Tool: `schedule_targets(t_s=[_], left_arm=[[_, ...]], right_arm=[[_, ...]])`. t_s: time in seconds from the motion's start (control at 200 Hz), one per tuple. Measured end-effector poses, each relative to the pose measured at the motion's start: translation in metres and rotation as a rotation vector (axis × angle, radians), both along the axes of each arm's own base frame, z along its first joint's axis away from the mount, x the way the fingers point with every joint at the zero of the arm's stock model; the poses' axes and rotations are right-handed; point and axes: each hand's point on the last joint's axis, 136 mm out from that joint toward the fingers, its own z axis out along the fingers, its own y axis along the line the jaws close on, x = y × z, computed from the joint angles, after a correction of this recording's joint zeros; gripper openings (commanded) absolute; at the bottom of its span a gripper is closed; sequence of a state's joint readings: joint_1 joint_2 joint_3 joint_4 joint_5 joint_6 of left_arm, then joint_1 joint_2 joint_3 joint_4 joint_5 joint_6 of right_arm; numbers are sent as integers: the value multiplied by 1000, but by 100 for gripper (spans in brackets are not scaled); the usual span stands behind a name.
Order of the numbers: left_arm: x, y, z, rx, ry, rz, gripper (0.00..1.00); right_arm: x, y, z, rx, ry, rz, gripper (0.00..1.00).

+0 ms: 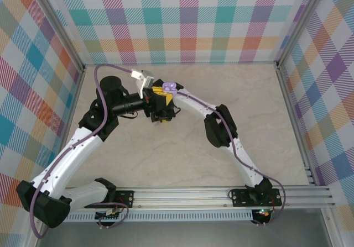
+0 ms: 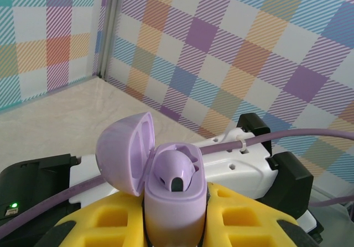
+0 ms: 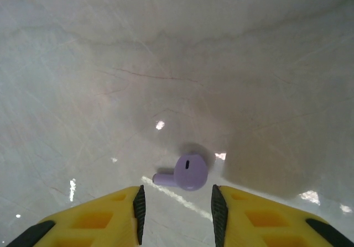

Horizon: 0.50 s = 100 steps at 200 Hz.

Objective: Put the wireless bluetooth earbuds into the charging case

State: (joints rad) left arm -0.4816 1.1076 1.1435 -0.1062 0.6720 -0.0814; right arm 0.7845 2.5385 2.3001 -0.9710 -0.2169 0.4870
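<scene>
Lilac earbud (image 3: 188, 172) just ahead of the right hand (image 3: 178, 203)

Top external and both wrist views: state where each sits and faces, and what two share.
Top external: above, behind the bases, facing down at the table; both arms show.
Left wrist: on left arm, facing the checked wall; left gripper holds the open charging case.
Right wrist: on right arm, facing down at a loose earbud; open right gripper.
Shared: top and left wrist see the case.

We log a pale, marble-patterned glossy tabletop (image 1: 166, 161), faintly scratched. One small lilac plastic stemmed earbud (image 3: 188, 172) lies on its side directly on it.
</scene>
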Motion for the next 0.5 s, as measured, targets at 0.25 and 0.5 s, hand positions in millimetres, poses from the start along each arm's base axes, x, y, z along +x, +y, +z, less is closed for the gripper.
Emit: schedule_targets(t_s=[0.25,0.5], left_arm=[[0,0,0,0,0,0,9],[0,0,0,0,0,0,9]], right_arm=[[2,-1,-6,-54,-25,0,40],[4,-3,-11,-107,-61,19,38]])
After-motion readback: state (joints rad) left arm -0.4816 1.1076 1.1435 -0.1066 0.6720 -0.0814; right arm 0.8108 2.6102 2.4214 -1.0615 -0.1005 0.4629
